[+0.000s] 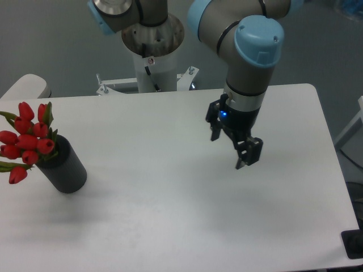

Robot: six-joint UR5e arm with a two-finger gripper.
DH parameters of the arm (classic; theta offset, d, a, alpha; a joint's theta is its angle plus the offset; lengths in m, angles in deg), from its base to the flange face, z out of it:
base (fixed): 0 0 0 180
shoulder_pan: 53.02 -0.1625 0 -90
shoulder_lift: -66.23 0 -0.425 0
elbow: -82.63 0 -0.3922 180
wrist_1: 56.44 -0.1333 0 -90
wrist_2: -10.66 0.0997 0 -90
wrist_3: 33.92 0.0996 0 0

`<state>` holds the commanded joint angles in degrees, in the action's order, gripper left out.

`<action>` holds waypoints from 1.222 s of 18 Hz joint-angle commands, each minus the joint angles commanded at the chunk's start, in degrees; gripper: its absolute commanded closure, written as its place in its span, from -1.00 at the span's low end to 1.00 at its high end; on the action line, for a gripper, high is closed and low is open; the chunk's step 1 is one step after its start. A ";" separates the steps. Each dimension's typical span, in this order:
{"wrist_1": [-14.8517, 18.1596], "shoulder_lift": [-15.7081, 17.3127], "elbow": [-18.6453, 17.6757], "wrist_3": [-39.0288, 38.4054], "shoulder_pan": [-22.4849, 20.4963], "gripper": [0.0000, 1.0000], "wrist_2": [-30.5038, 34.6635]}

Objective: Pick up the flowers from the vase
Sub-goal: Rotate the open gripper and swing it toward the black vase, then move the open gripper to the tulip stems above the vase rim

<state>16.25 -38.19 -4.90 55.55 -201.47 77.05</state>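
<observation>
With the flowers (27, 139) still being held in the vase (67, 167) at the table's (170, 226) left edge, nothing is being gripped by the fully open gripper (245, 156), so an approach leftward is probably being called for.

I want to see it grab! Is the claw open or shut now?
Gripper: empty, far from the flowers; open.

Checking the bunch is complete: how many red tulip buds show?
10 visible, clustered at the vase mouth at the table's left edge: flowers. Others may be hidden.
</observation>
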 joint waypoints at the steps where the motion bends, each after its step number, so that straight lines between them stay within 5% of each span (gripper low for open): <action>1: -0.09 0.61 -1.49 0.00 -0.18 -1.00 -2.20; 9: -0.35 3.25 -15.20 -1.32 -2.82 -1.00 -34.26; 14: -0.87 7.03 -21.27 -3.33 0.95 -1.00 -40.36; 22: -17.03 5.72 -27.16 -9.49 10.01 -1.00 -40.45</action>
<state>-0.79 -32.47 -32.06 46.06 -191.45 36.59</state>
